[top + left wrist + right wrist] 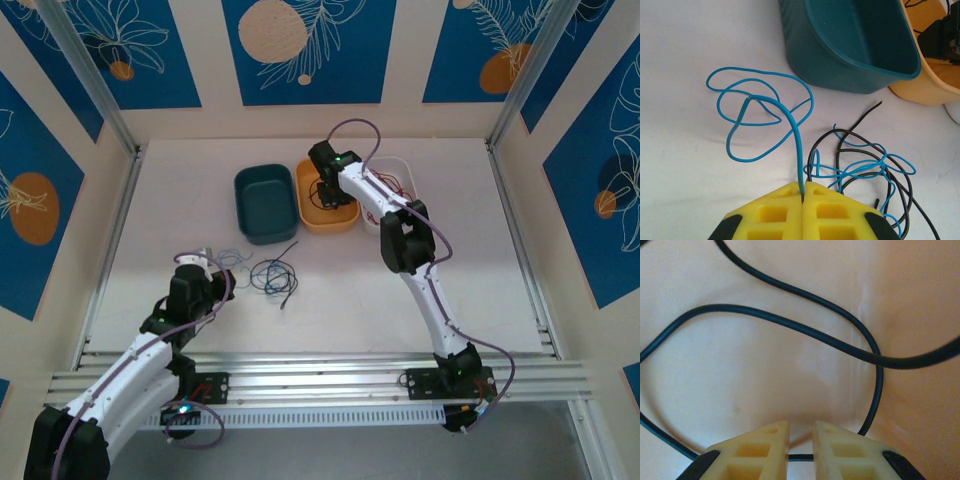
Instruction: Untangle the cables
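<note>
Bare table point(180, 205) left of teal bin point(241, 200)

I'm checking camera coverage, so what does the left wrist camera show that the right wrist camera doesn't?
Left wrist: the left claw shut on a blue cable, a teal bin, and a blue-black tangle on the table. Right wrist: the right claw slightly open over a black cable lying in the orange bin. Both: the orange bin.
</note>
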